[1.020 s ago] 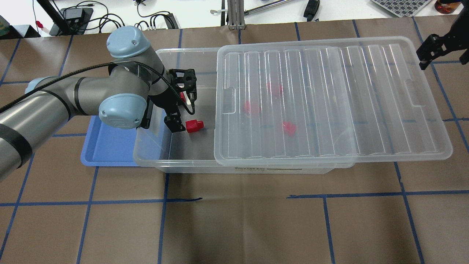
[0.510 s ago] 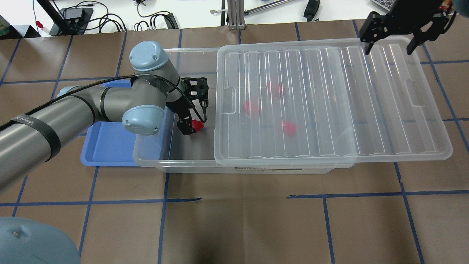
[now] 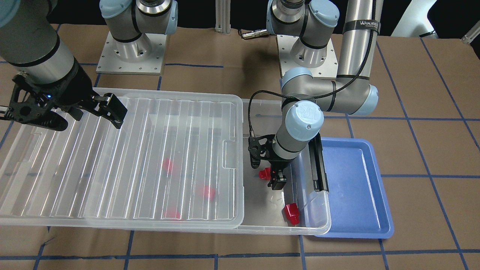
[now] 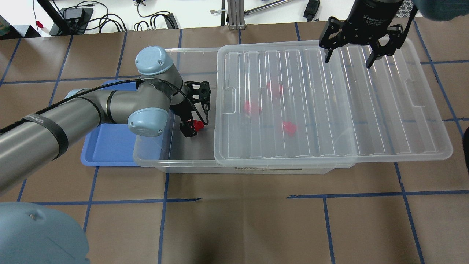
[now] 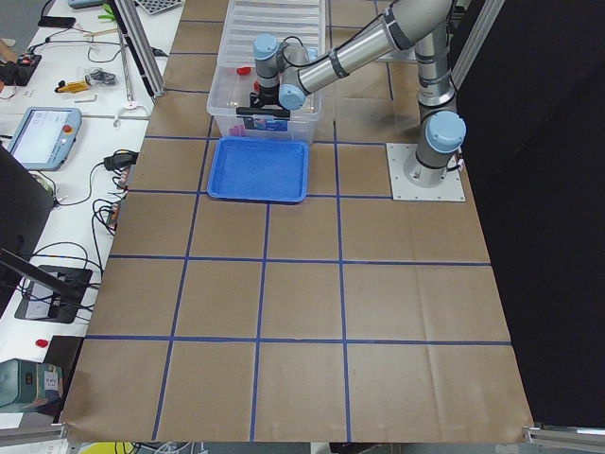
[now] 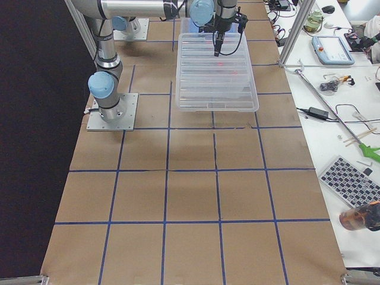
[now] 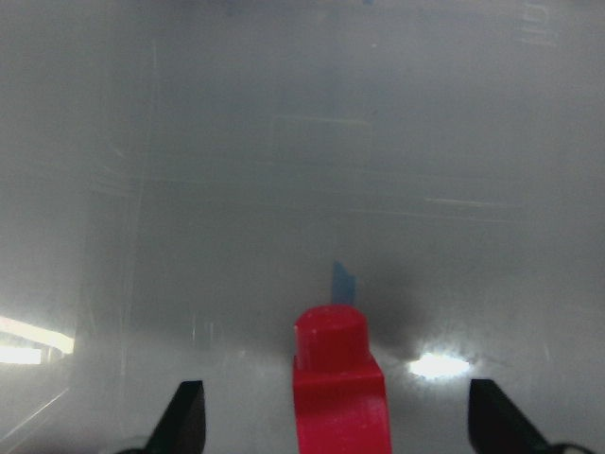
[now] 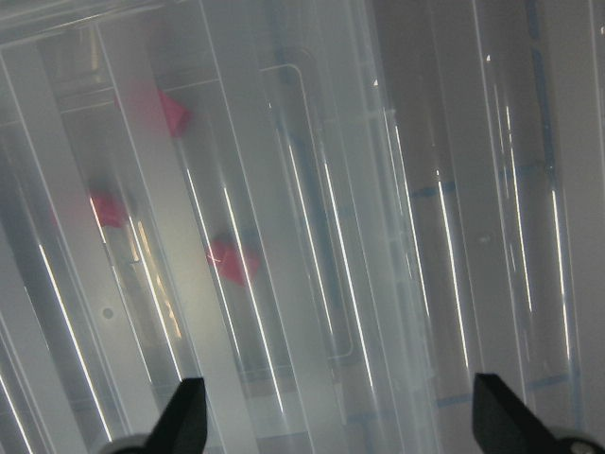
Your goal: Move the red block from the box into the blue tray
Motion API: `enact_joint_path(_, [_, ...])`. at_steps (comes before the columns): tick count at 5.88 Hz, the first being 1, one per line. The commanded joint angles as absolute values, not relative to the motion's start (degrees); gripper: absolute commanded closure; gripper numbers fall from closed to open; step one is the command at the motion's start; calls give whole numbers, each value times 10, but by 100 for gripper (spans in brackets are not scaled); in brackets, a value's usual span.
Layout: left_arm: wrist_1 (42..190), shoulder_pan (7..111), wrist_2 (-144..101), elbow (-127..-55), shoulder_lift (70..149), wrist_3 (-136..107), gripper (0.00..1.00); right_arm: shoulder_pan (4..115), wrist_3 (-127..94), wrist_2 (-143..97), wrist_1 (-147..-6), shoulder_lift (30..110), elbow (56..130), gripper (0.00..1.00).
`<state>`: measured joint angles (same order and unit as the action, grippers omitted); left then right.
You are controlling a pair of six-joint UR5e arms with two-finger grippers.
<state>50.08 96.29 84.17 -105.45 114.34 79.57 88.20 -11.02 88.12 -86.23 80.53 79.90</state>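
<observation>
My left gripper (image 4: 192, 128) reaches down into the uncovered end of the clear box (image 4: 172, 164). It is open, and a red block (image 4: 198, 125) lies on the box floor between its fingers; the left wrist view shows this block (image 7: 338, 378) centred, with both fingertips well apart from it. Another red block (image 3: 291, 214) lies near the box's far corner. Three more red blocks (image 4: 252, 108) show blurred under the lid (image 4: 366, 110). The blue tray (image 4: 110, 146) sits against the box's end, under my left arm. My right gripper (image 4: 351, 60) hovers open high above the lid.
The ribbed lid is slid sideways, covers most of the box and overhangs its right end. A black latch bar (image 3: 318, 165) stands on the box end beside the tray. Cables and tools lie beyond the table's far edge.
My left gripper has shifted right and come down around the red block. My right gripper has swung left from the table's right edge to above the lid.
</observation>
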Motion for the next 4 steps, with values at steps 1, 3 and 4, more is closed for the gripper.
enact_joint_path(1, [500, 962, 841, -1052, 1150, 795, 8, 902, -114, 880, -860, 805, 795, 0])
enact_joint_path(3, [491, 962, 844, -1056, 1152, 797, 29, 902, -108, 889, -860, 802, 788, 0])
enact_joint_path(4, [483, 962, 845, -1056, 1156, 795, 42, 900, -108, 890, -860, 802, 788, 0])
